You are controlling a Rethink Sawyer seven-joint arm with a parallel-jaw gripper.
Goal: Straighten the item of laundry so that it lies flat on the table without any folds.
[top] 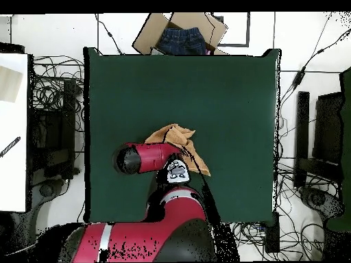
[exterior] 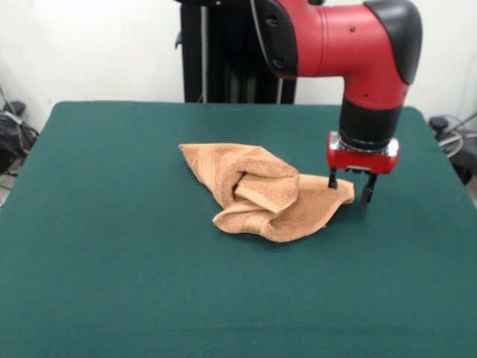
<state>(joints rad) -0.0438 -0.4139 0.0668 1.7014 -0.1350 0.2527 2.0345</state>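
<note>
The orange-tan towel [exterior: 261, 192] lies crumpled and folded over itself near the middle of the dark green table [exterior: 112, 239]. Its left corner is spread out and its right corner points toward the gripper. My gripper [exterior: 349, 188] is open and low at the towel's right corner, one finger [exterior: 332, 180] on the towel's edge and the other just beyond it, near the table. In the overhead view the red arm [top: 147, 156] covers the gripper and part of the towel [top: 175, 133]. There the towel sits in the nearer half of the table [top: 219, 82].
The robot's black pedestal [exterior: 223, 52] stands behind the table's far edge. In the overhead view a cardboard box with blue cloth [top: 182, 35] sits past the table's far edge. Cables lie on the floor on both sides. A white surface [top: 14, 123] is at the left.
</note>
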